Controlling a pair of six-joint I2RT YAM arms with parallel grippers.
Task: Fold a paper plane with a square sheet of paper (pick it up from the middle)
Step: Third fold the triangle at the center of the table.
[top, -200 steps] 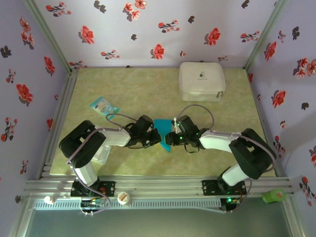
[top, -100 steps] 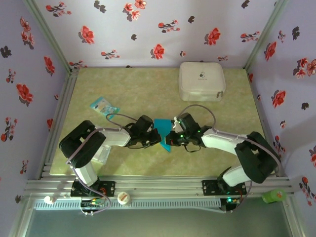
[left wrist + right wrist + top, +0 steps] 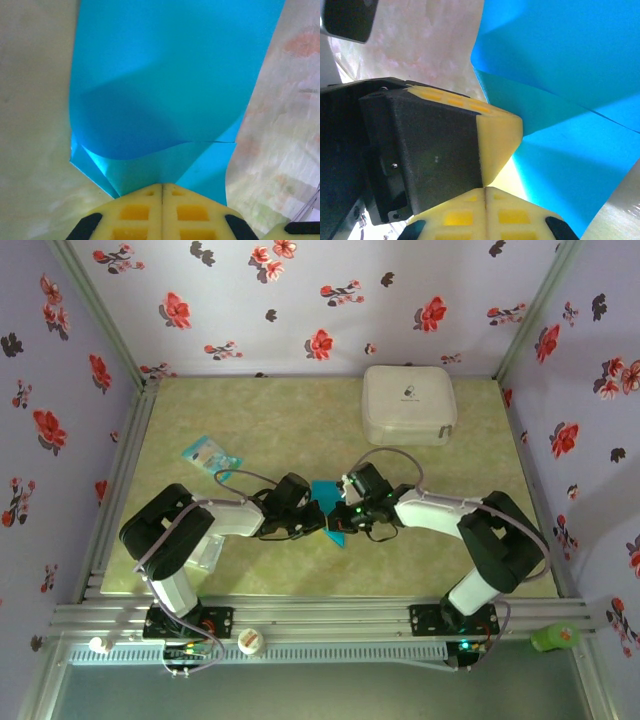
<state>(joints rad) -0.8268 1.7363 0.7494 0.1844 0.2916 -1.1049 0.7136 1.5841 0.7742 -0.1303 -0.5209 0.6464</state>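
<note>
Closed left tool (image 3: 162, 185) pinches teal paper (image 3: 170, 75); right tool (image 3: 485, 189) closed beside it

Blue paper (image 3: 325, 492): middle of the table (image 3: 300, 420)
Left gripper (image 3: 317, 521): at its left side
Right gripper (image 3: 339, 515): at its right side

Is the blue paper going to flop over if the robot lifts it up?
Probably floppy: the sheet of paper curls and bows where the left gripper pinches it. It looks thin and light, so it should lift easily. A hard tug might tear it.
</note>
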